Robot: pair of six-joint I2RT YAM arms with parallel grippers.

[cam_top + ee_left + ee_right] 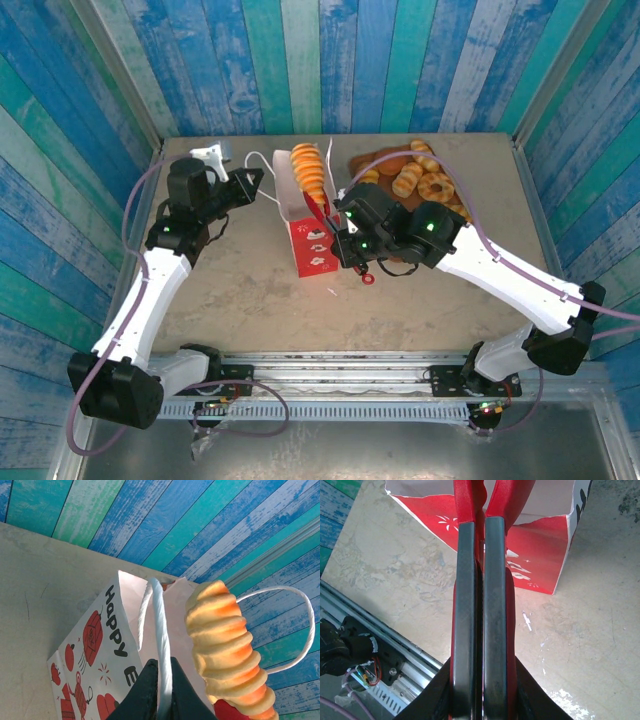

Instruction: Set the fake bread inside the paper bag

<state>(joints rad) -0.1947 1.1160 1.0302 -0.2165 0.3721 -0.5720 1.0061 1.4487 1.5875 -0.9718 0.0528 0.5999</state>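
The paper bag (312, 250) stands mid-table, white with red prints (102, 640) and red sides (535, 550). My left gripper (250, 182) is shut on one thin white loop handle (162, 640), the cord pinched between its black jaws (162, 685). My right gripper (345, 232) is shut on the red-handled tongs (480, 580), whose two arms are pressed together between its fingers (480, 680). The tongs hold a ridged orange-yellow croissant (308, 170) upright over the bag's open mouth (227, 645). More fake bread (420, 178) is piled at the back right.
The pile of pastries lies on a brown board (365, 160) near the back wall. The bag's other loop handle (300, 630) hangs free on the far side. A metal rail (385, 655) runs along the table's near edge. Blue plank walls enclose the table.
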